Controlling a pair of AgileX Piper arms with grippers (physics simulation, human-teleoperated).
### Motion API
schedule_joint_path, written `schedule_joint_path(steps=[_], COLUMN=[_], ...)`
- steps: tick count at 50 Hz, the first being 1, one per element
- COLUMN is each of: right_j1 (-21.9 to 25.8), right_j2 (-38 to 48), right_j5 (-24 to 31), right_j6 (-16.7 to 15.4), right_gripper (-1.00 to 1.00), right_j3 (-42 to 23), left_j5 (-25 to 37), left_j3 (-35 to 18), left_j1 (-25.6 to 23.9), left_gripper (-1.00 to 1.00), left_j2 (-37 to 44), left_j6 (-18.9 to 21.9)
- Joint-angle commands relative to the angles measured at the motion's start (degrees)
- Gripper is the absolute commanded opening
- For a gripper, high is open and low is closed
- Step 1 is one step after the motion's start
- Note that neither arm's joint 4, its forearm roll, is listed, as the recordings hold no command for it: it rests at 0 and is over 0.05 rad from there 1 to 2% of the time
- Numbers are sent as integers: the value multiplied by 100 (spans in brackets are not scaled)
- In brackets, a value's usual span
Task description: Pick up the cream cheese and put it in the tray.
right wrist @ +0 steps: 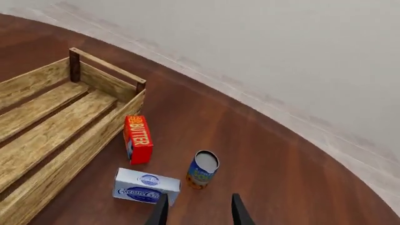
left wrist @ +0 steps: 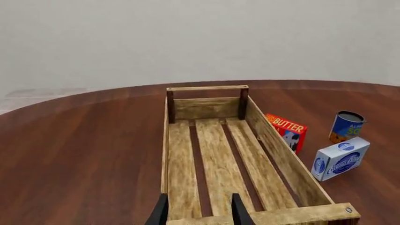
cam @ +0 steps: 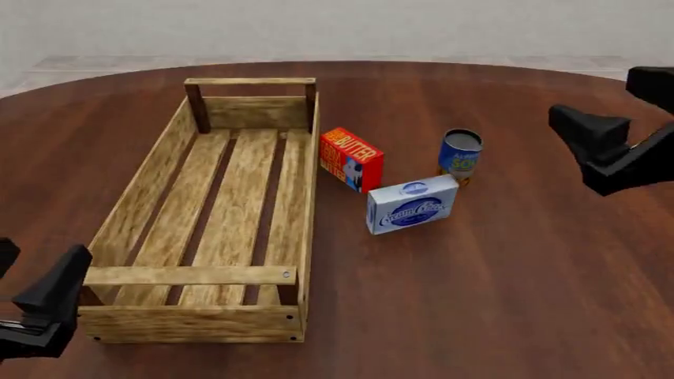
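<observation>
1. The cream cheese [cam: 412, 205] is seen standing on its long edge on the table [cam: 506, 300], near the middle, slightly toward the right edge; it has not been grasped, so the reaching step is judged to be in hand.
2. The butter box [cam: 351, 159] is seen just beside the cream cheese on its far-left side, and the blue can [cam: 460, 155] just beyond it toward the far edge; neither is seen to touch it.
3. The tray [cam: 147, 189] is laid lengthwise on the left half of the table, running from the near edge toward the far edge, with nothing in it.
4. The right end effector [cam: 600, 154] is held well above the table near the right edge, apart from every object; in the right wrist view its fingers [right wrist: 160, 212] are shown spread, with nothing between them.
5. The left end effector [cam: 37, 304] is held low at the near-left corner, just outside the tray's near end; its fingers [left wrist: 161, 213] are likewise shown parted and holding nothing.
6. For the next move, the right end effector would need to be lowered over the cream cheese, with the fingers set across its narrow faces while the can and butter box are avoided.
</observation>
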Motion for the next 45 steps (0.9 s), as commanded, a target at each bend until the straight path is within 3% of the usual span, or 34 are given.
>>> schedule_joint_path(steps=[1,6,10,24,35,45], right_j1=[488,552,661,865,996,1009], right_j2=[953,1245,1488,2232,2629,3035], right_j5=[493,743,972,1319,1490,1516], right_j6=[-642,-984,-1061,-1723,-1909,-2262], right_gripper=[100,100,100,100,100,100], right_j3=[-762,-1114,-1382,-1658,-1931,-2015], left_j5=[-84,-109,-71,-178,-170,-144], left_j3=[13,16,12,18,18,18], left_j1=[-213,-277,-247,-218,-220,-229], left_gripper=[100,100,100,100,100,100], left_j2=[234,301,273,532,565,525], left_j6=[-47,-45,-60,-145,-143,-123])
